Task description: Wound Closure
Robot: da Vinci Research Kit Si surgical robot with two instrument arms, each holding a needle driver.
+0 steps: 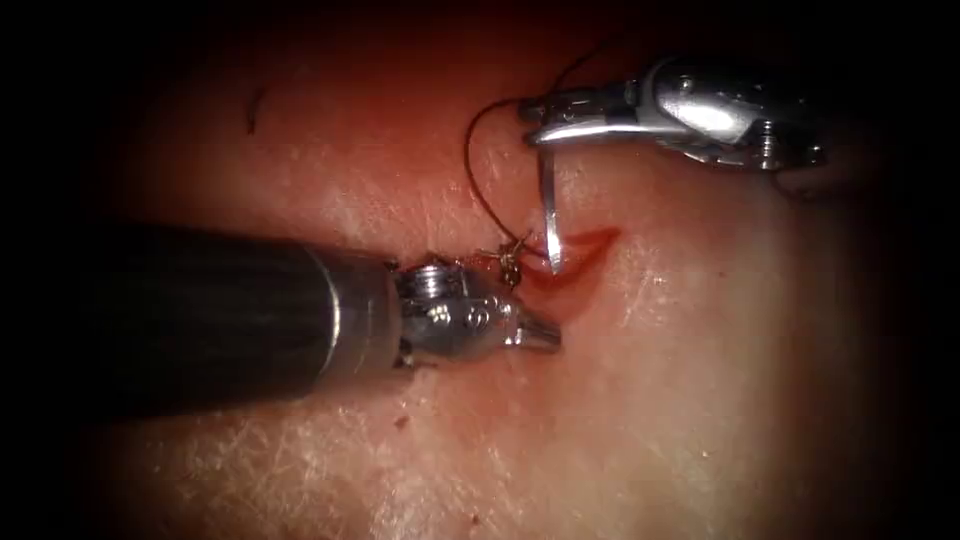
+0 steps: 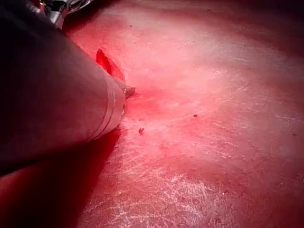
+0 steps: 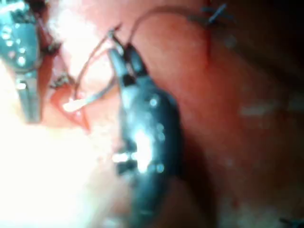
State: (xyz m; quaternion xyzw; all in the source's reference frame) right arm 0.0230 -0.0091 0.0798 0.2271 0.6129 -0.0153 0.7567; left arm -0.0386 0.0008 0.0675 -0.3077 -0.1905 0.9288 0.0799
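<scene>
Right tool (image 1: 540, 120): your jaws pinched the needle (image 1: 549, 215) at its rear end, so its tip met the cut (image 1: 575, 250).
Left tool (image 1: 540, 338): jaws pressed together, empty, resting on the tissue (image 1: 700, 400) left of the cut.
Thread (image 1: 480, 170): looped from needle to knot (image 1: 510, 258).

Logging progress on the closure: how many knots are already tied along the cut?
1. The knot sits at the cut's left end, beside the left tool. The right tool holds the needle near its tail, tip at the cut. The left tool might hide another.
</scene>
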